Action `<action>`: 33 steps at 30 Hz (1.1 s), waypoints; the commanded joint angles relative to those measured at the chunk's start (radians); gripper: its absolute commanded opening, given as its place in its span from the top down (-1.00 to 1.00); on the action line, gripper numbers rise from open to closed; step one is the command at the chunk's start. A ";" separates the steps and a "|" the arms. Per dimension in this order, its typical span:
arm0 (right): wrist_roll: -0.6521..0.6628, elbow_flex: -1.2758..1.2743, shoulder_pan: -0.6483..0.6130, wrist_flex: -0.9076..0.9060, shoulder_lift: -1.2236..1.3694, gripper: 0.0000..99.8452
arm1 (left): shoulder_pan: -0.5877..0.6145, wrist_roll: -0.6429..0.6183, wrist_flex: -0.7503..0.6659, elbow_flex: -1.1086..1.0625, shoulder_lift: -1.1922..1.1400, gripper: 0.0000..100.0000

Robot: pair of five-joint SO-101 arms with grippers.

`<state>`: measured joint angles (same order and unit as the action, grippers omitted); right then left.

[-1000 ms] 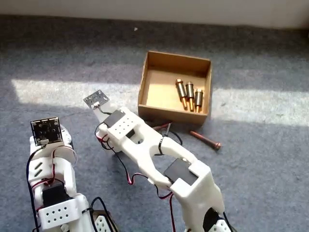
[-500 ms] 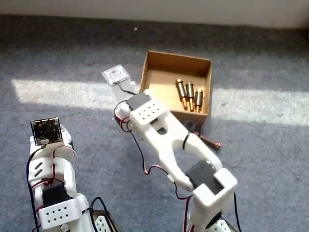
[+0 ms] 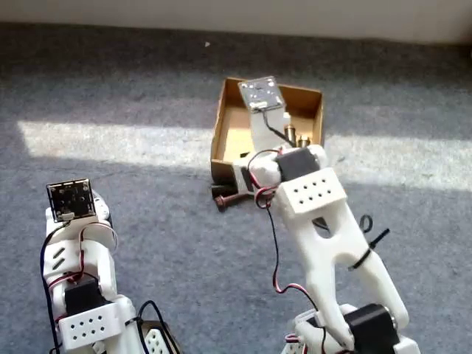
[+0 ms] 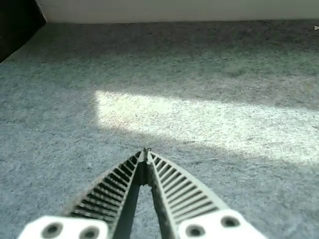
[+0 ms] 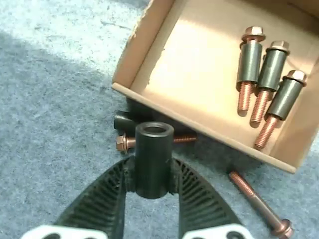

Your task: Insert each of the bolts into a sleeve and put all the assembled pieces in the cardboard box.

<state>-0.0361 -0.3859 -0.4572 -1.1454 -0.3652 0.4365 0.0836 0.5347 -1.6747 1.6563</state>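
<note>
Right wrist view: sleeve (image 5: 153,159) clamped (snugly).

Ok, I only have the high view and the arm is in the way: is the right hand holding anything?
Observer: Yes, the right hand is shut on a black sleeve with no bolt in it.
Operator: How many finished pieces in the box?
Observer: Three assembled pieces lie side by side in the cardboard box.
Operator: And the left hand?
Observer: The left hand is shut and empty over carpet.
</note>
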 commanded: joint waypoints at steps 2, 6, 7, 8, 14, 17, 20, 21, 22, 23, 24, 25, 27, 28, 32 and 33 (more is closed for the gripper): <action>0.009 -0.096 0.065 0.001 -0.191 0.99 | -0.019 -0.008 -0.021 -0.012 0.013 0.97; 0.011 -0.197 0.099 0.001 -0.300 0.99 | -0.019 -0.008 -0.021 -0.012 0.013 0.97; 0.021 -0.222 0.105 0.001 -0.325 0.99 | -0.019 -0.008 -0.021 -0.012 0.013 0.97; 0.051 -0.243 0.114 0.002 -0.351 0.99 | -0.019 -0.008 -0.021 -0.012 0.013 0.97; 0.120 -0.372 0.203 0.027 -0.486 0.99 | -0.047 -0.009 -0.018 -0.012 0.013 0.97; 0.120 -0.467 0.257 0.108 -0.538 0.99 | -0.071 -0.009 -0.018 -0.013 0.013 0.97; 0.120 -0.581 0.306 0.214 -0.585 0.99 | -0.088 -0.009 -0.018 -0.013 0.013 0.97; 0.120 -0.621 0.320 0.254 -0.602 0.99 | -0.099 -0.009 -0.018 -0.013 0.013 0.97; 0.120 -0.656 0.332 0.291 -0.618 0.99 | -0.113 -0.009 -0.017 -0.013 0.013 0.97; 0.120 -0.687 0.346 0.326 -0.636 0.99 | -0.130 -0.009 -0.017 -0.013 0.013 0.97; 0.117 -0.714 0.363 0.357 -0.654 0.99 | -0.150 -0.008 -0.017 -0.013 0.013 0.97; 0.098 -0.737 0.381 0.383 -0.673 0.99 | -0.170 -0.008 -0.017 -0.010 0.013 0.97; 0.028 -0.766 0.435 0.417 -0.710 0.99 | -0.208 -0.008 -0.018 0.005 0.013 0.97; -0.003 -0.774 0.466 0.424 -0.728 0.99 | -0.226 -0.008 -0.017 0.025 0.013 0.97; -0.060 -0.780 0.588 0.426 -0.794 0.99 | -0.334 0.018 0.020 0.119 0.001 0.97; -0.066 -0.780 0.611 0.426 -0.808 0.99 | -0.375 0.043 0.051 0.143 0.001 0.97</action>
<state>-0.0667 -1.1715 0.0798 -0.7511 -1.1124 0.1849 0.0806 0.5347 -1.6441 1.6548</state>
